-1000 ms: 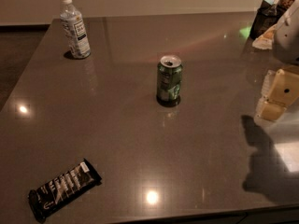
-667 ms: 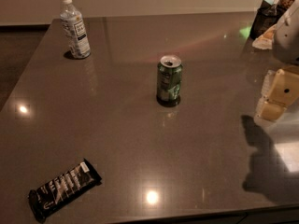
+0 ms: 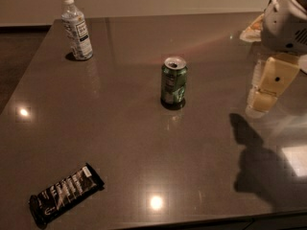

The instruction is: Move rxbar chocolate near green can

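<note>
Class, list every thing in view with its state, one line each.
rxbar chocolate: lying flat, near left corner of the table.
green can: upright, mid-table, apart from the bar.
water bottle: upright, white cap on, far left.
pincer: over the table's right side, away from bar and can.

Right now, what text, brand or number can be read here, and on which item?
No text is legible enough to quote.
rxbar chocolate: white lettering on black wrapper, too blurred.
green can: pale side markings, unreadable.
bottle: printed label, too small.
claw, at the right edge of the view: no markings seen.
</note>
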Motion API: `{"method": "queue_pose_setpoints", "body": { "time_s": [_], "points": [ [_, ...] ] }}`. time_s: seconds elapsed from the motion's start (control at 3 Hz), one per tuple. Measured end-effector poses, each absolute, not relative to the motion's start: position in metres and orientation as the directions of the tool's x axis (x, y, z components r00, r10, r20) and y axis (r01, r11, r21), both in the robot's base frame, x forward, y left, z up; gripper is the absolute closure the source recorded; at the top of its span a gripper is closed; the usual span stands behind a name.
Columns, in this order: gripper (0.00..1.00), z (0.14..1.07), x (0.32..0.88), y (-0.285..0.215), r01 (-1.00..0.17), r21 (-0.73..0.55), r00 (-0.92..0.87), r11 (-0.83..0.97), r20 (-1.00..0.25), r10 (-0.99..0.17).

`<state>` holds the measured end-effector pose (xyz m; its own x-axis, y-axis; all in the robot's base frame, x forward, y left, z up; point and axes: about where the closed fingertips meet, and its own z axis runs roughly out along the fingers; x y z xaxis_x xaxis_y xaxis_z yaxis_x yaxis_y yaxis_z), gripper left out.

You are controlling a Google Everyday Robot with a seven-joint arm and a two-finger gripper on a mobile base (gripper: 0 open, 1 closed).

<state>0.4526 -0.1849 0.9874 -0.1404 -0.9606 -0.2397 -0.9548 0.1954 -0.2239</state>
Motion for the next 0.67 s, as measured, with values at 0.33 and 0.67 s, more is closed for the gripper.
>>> {"method": "queue_pose_setpoints", "body": {
  "time_s": [0.33, 0.67],
  "points": [
    [0.0, 0.996, 0.458, -0.147, -0.968, -0.225, -0.045, 0.111, -0.281, -0.959],
    [0.0, 0.997, 0.454, -0.091, -0.973, -0.23, 0.098, -0.027, -0.305, -0.947]
  ]
}}
